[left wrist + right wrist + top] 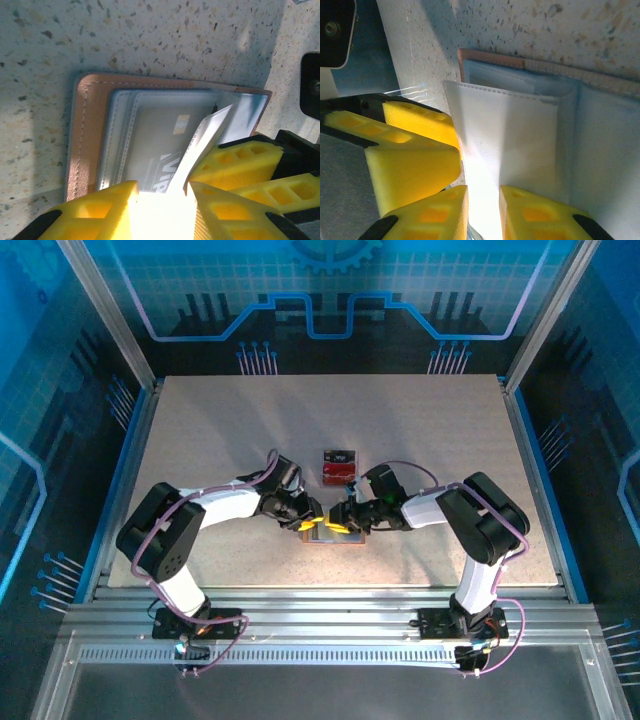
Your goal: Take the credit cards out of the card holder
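Observation:
The card holder lies open on the table between both arms, with a tan-brown rim and a pale grey-blue inside. A grey credit card sits in its clear pocket. My right gripper is part open at a pale inner flap, which stands lifted; in the top view that gripper comes in from the right. My left gripper stands with its jaws apart over the card, and glare washes out the gap. Red credit cards, one dark on top, lie stacked behind the holder.
The speckled tabletop has bare room to the left, right and back. Blue walls and metal posts enclose it. One of the right gripper's yellow fingers crowds the left gripper's, nearly touching over the holder.

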Tool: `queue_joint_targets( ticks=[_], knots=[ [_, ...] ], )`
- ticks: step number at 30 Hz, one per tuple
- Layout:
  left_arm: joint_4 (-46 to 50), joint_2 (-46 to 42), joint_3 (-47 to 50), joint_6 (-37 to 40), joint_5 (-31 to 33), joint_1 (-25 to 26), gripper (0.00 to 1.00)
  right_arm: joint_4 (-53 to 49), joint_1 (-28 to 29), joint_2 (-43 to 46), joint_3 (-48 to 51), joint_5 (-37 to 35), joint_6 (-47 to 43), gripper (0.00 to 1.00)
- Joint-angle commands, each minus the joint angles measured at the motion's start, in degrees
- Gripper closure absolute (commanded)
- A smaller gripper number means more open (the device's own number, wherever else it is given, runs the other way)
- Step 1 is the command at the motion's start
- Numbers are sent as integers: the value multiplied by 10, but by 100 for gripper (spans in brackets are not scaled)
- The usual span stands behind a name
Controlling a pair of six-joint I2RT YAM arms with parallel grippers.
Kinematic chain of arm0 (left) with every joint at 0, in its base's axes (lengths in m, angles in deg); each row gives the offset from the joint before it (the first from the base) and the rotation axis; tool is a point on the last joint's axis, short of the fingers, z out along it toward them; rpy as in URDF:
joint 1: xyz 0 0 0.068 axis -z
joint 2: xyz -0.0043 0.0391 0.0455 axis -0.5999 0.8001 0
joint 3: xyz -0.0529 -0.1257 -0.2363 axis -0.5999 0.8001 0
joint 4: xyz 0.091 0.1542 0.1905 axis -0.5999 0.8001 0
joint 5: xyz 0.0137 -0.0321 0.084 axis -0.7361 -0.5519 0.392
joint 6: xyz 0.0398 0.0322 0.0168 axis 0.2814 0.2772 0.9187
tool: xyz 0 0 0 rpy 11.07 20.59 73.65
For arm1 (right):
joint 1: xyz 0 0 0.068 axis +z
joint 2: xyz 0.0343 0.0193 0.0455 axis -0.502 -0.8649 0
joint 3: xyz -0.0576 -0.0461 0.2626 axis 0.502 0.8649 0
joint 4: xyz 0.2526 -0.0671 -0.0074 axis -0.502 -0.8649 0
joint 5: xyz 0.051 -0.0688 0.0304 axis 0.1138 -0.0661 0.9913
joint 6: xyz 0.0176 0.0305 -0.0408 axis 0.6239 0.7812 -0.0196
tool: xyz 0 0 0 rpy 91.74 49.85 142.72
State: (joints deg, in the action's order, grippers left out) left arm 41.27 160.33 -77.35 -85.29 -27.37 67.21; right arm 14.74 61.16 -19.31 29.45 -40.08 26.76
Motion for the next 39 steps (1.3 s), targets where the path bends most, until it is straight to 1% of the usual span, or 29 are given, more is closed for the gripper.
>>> queue_joint_targets(
  ticks=[1,6,10,19,23,26,28,35,39],
  knots=[
    [-18,9,-14,-12,-19,5,68,14,-9,-3,8,13,7,77],
    [-30,13,-13,-16,-26,5,71,-2,-10,13,0,15,1,77],
    [-35,12,-14,-20,-30,6,72,-51,-12,44,-10,3,-20,76],
    [-29,4,-28,-22,-37,8,71,-257,-32,146,-48,-68,-101,76],
    [-27,11,-47,-21,-44,16,70,-318,-46,189,-58,-96,-130,75],
    [-28,25,-63,-22,-46,25,69,-333,-57,206,-56,-103,-139,75],
    [-30,36,-70,-23,-48,28,69,-335,-63,202,-53,-100,-143,75],
    [-30,48,-78,-24,-44,36,69,-300,-71,186,-22,-86,-134,77],
    [-39,56,-77,-29,-49,43,75,-266,-71,177,-9,-72,-116,78]
  ],
)
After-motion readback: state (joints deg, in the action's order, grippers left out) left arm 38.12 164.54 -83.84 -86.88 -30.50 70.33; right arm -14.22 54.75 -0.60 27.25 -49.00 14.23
